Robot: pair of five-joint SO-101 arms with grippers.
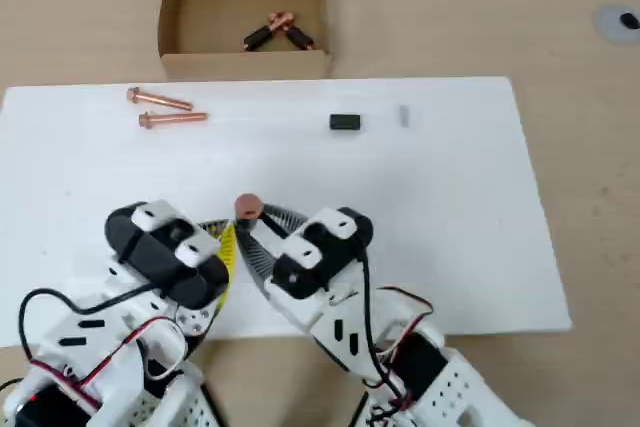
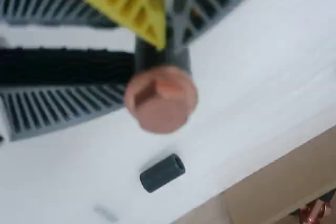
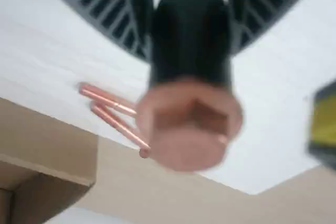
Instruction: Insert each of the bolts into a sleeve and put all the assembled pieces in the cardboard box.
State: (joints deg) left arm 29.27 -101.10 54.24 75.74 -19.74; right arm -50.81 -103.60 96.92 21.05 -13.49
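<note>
Our right end effector [image 3: 190,19] clamps the black cylindrical sleeve [image 3: 190,40], which carries the copper hex-head bolt [image 3: 186,124], over the white tabletop [image 1: 450,197]. Our left end effector [image 1: 228,245] grips nothing.

One cardboard box [image 1: 180,17] holds two assembled pieces [image 1: 268,33]; outside it are one sleeved bolt [image 1: 247,208], two loose bolts [image 1: 158,99] and one loose sleeve [image 1: 344,122], making five bolts and four sleeves in all

You have a white sheet [image 1: 450,207] covering most of the tan surface [image 1: 580,127], and a grey round fitting [image 1: 618,22] sits at the upper right.
</note>
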